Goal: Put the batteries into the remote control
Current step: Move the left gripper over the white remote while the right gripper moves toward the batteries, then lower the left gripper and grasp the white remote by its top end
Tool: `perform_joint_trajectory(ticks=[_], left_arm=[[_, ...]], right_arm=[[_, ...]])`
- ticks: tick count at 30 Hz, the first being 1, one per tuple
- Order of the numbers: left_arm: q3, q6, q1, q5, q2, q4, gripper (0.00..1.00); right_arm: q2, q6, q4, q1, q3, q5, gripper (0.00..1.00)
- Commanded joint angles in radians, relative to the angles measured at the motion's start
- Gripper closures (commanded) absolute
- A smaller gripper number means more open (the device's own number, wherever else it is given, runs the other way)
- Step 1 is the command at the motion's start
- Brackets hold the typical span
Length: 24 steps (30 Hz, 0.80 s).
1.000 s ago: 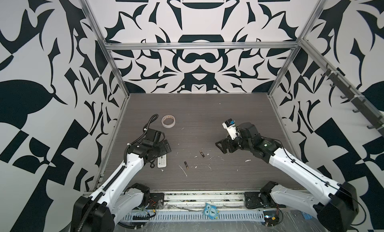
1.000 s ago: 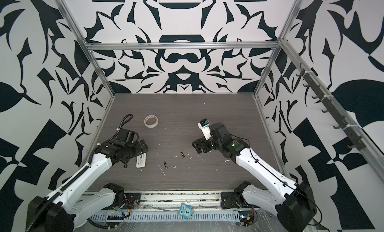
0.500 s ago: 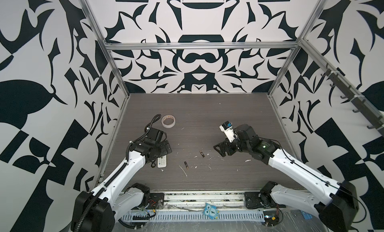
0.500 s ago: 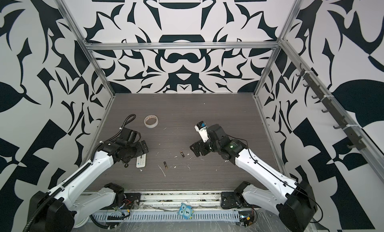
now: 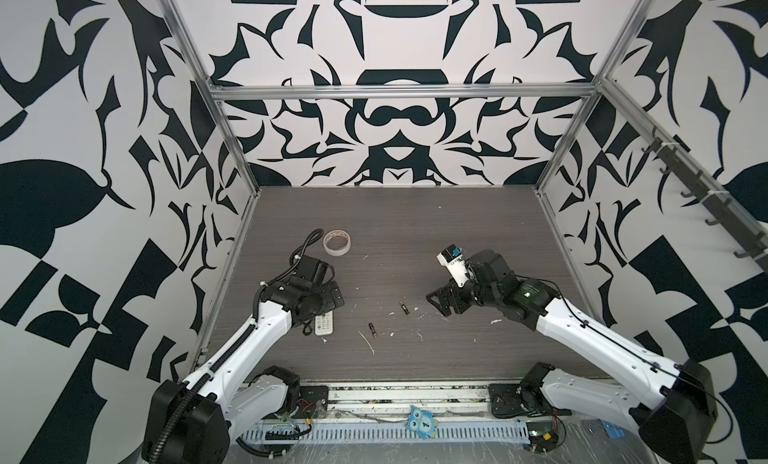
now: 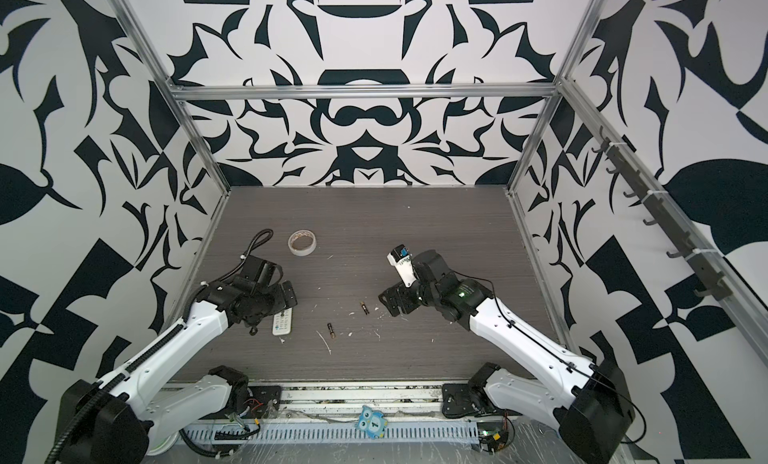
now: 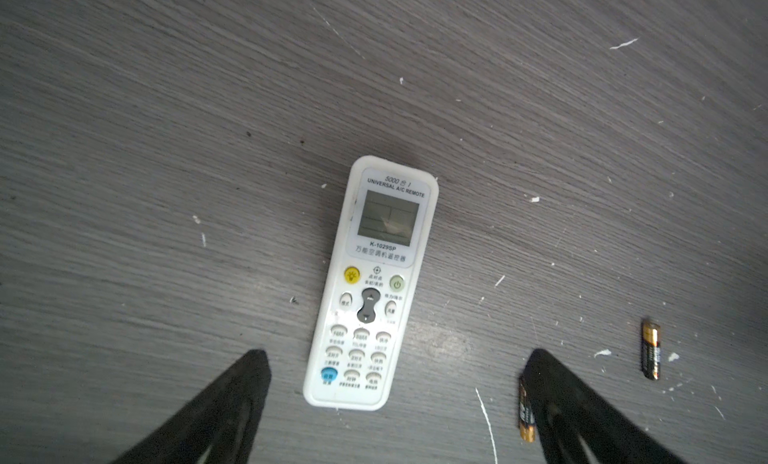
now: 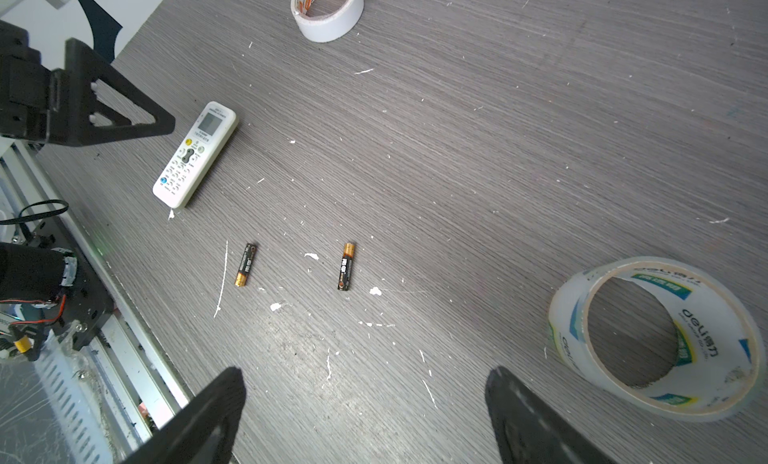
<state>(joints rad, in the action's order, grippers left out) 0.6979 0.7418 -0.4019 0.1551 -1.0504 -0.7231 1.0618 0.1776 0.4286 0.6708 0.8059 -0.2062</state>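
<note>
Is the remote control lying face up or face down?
Face up: the remote control lies flat, its display and buttons showing.

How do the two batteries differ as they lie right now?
The nearer battery, closer to the remote control, points its gold end the opposite way to the farther battery. The nearer battery lies beside a long white streak; the farther battery has only small flecks nearby. Both lie flat and loose on the table, roughly parallel.

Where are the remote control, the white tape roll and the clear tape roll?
remote control (image 7: pixel 372 283): left wrist view, on its button face.
white tape roll (image 8: pixel 336 27): right wrist view, outer side.
clear tape roll (image 8: pixel 568 320): right wrist view, outer side.
</note>
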Motion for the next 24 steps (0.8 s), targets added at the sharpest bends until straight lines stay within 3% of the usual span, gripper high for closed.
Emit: perform_joint_trajectory(ticks=[1, 6, 12, 24], left_arm=[[-0.010, 0.021, -0.005, 0.015, 0.000, -0.035, 0.01], [-0.015, 0.022, -0.005, 0.006, -0.001, -0.035, 0.01], [-0.001, 0.011, -0.007, 0.000, -0.038, -0.035, 0.00], [0.054, -0.033, -0.008, 0.062, -0.167, -0.027, 0.04]], right_arm=[[0.003, -0.015, -0.035, 0.010, 0.004, -0.021, 0.06], [0.016, -0.059, -0.078, 0.038, -0.010, -0.109, 0.07], [0.042, -0.091, -0.096, 0.102, -0.007, -0.116, 0.06], [0.072, -0.106, -0.124, 0.116, -0.007, -0.129, 0.06]])
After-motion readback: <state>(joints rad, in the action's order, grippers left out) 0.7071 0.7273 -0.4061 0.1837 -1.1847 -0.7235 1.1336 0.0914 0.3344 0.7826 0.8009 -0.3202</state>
